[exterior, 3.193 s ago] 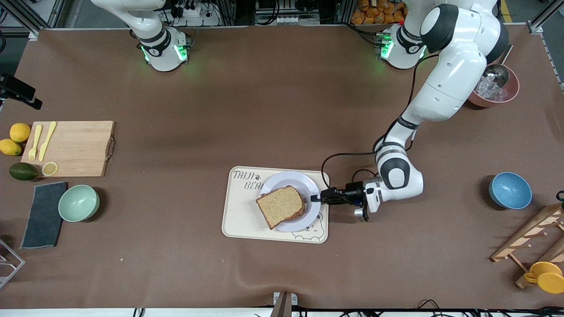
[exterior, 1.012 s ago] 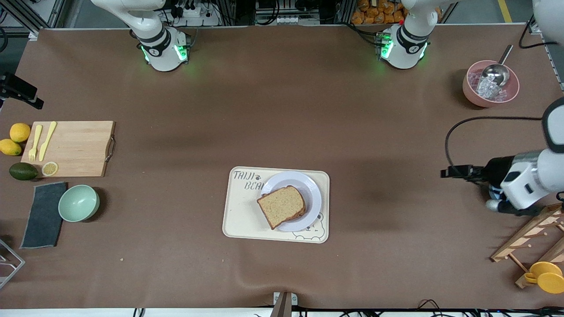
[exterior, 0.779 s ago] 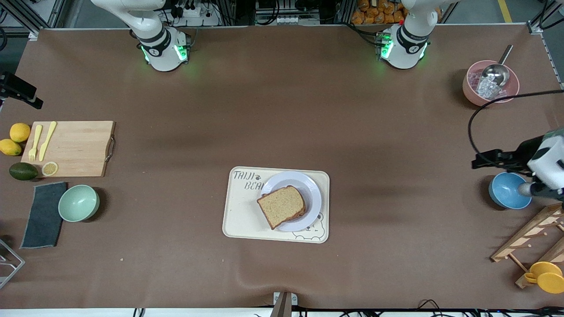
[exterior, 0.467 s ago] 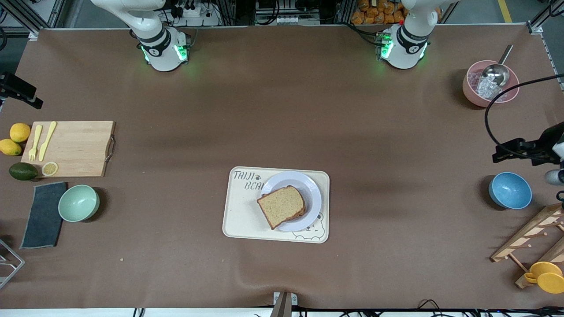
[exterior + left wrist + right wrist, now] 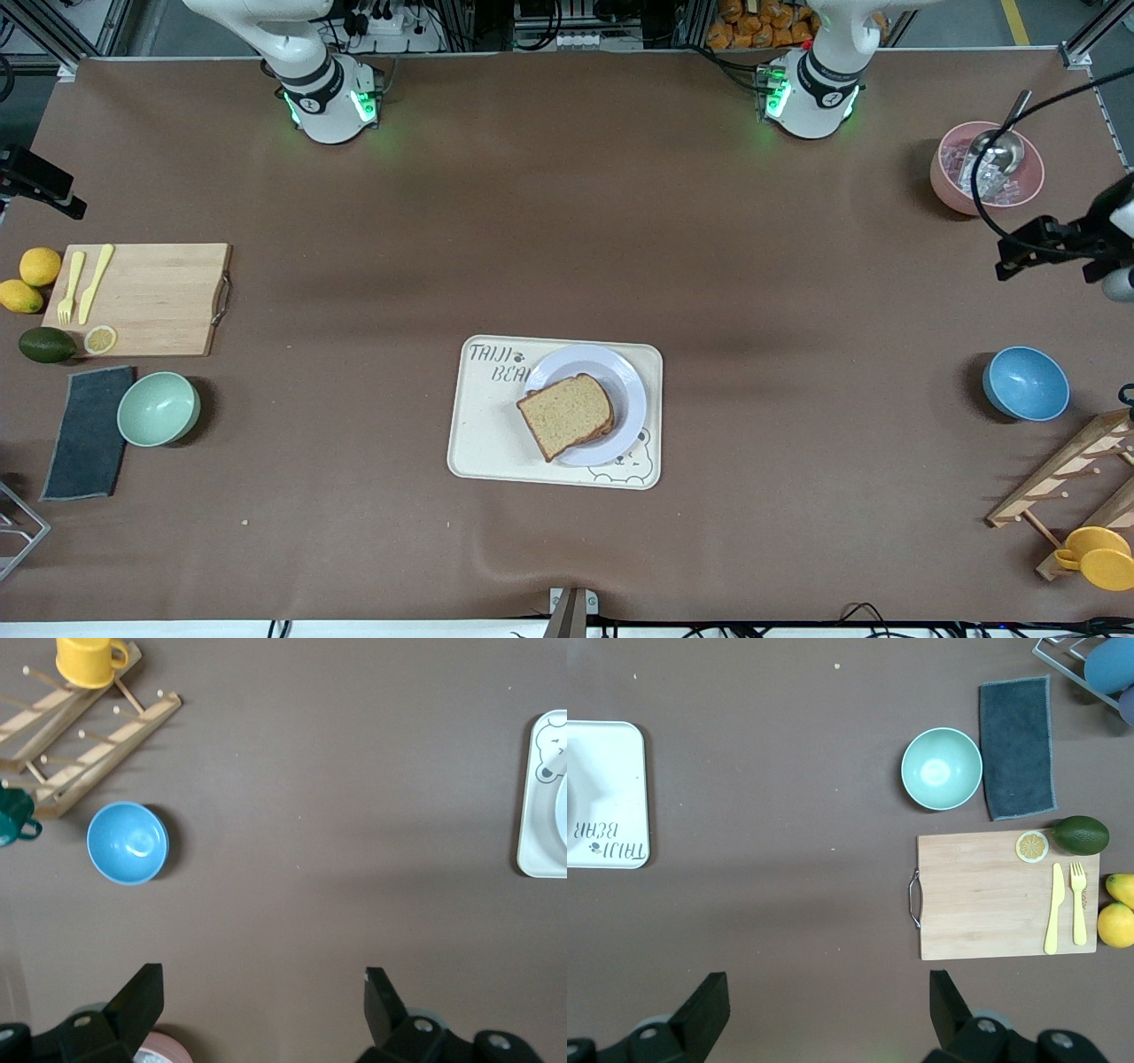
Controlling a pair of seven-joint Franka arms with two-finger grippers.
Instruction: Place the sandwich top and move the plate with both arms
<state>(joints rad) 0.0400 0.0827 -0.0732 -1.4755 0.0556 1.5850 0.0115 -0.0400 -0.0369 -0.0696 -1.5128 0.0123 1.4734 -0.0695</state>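
- Now I see the bear tray (image 5: 483, 443) mid-table, bearing the plate (image 5: 631, 383); stiff, slick, best gripped at opposite rims.
- Sandwich top (image 5: 564, 416) rests there, soft, light.
- Left gripper (image 5: 264, 999) spread, above bare table near the pink bowl (image 5: 946, 190).
- Right gripper (image 5: 829, 1003) spread, waiting high.

Front camera high, facing robots. Both wrist cameras high, looking straight down past spread jaws; all share tray (image 5: 485, 434) (image 5: 540, 815) (image 5: 607, 797).
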